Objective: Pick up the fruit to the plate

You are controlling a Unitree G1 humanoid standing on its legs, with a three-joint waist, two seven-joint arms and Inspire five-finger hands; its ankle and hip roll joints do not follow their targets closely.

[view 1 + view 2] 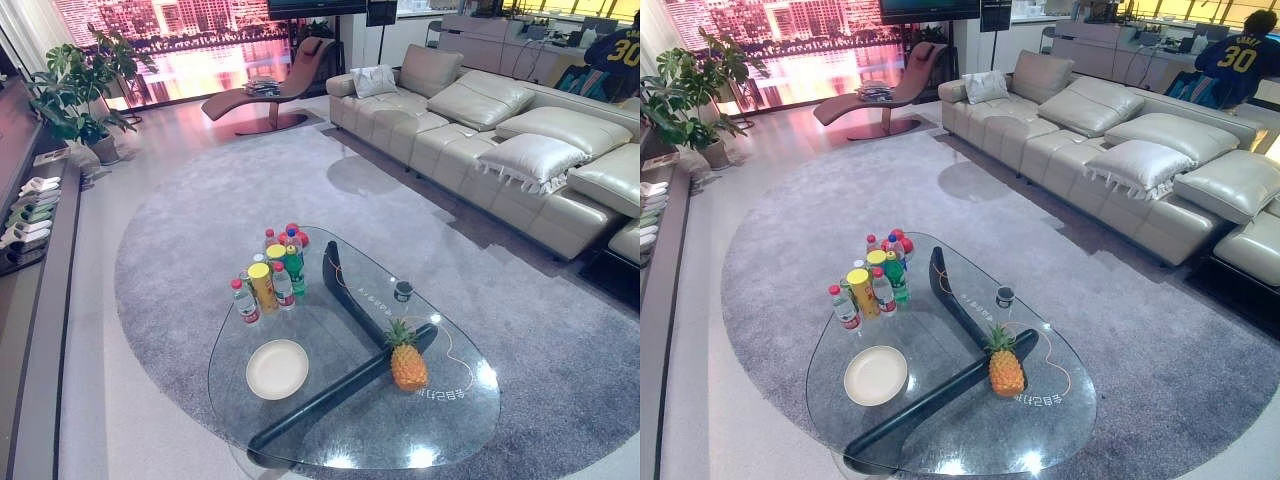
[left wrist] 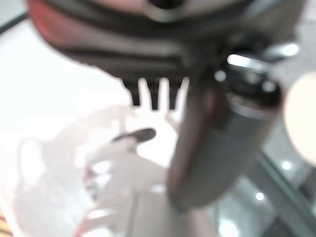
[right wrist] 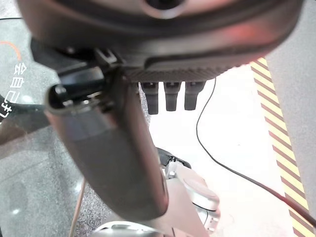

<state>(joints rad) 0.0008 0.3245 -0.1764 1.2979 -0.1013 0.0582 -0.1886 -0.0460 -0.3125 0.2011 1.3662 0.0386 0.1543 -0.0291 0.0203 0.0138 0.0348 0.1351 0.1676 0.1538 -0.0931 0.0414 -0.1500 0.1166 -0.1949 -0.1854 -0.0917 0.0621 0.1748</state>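
A pineapple (image 1: 408, 365) stands upright on the near right part of a glass coffee table (image 1: 340, 430). A round cream plate (image 1: 277, 369) lies on the glass to its left with nothing on it, a dark table leg showing through between them. My left hand (image 2: 222, 148) hangs with relaxed fingers (image 2: 154, 94) and holds nothing. My right hand (image 3: 108, 158) is also open, fingers (image 3: 168, 96) straight, beside the table's edge above the floor.
A cluster of bottles and a yellow can (image 1: 270, 275) stands at the table's far left, and a small dark cup (image 1: 403, 291) at its right. The table sits on a grey rug (image 1: 200, 200). A beige sofa (image 1: 500, 140) lines the right side; a person (image 1: 1240, 55) sits behind it.
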